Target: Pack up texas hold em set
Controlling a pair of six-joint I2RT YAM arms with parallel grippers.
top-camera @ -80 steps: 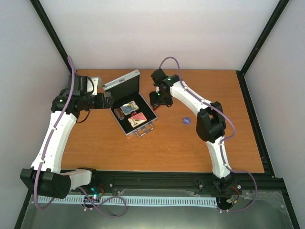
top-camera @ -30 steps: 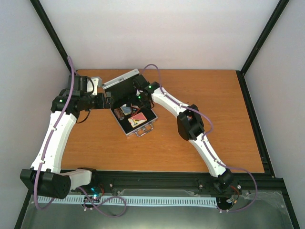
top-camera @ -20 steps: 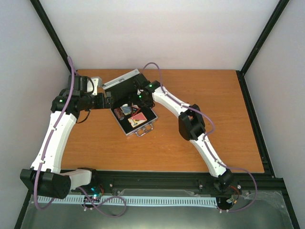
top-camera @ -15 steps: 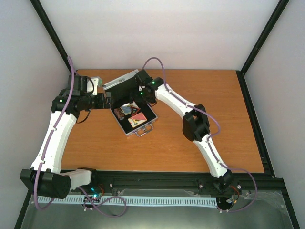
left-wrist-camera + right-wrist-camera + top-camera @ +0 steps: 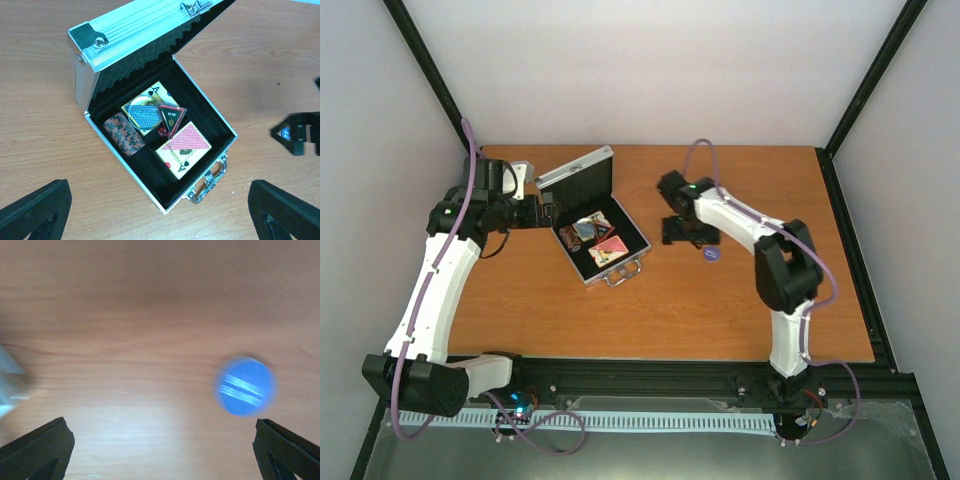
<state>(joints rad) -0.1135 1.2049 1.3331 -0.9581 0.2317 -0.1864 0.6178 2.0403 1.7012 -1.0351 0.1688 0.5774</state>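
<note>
The open aluminium case [image 5: 82, 90] holds a red card pack [image 5: 183, 146], a blue card pack [image 5: 142, 112] and a chip stack [image 5: 124, 134]. Right of the case, the blue disc [image 5: 246, 387] lies beneath the right gripper [image 5: 162, 447], whose jaws are spread wide and empty. Left of the case, the left gripper [image 5: 159, 212] gapes wide, holding nothing.

Blurred blue disc [image 5: 246, 386] with two pale stripes is seen flat on the wooden counter [image 5: 125, 315], right of centre. Fingers of the gripper [image 5: 161, 450] are spread wide at both lower corners.

Wooden table [image 5: 570, 310] bearing an open silver case [image 5: 582, 183] and, well apart, a small blue disc [image 5: 710, 254]
</note>
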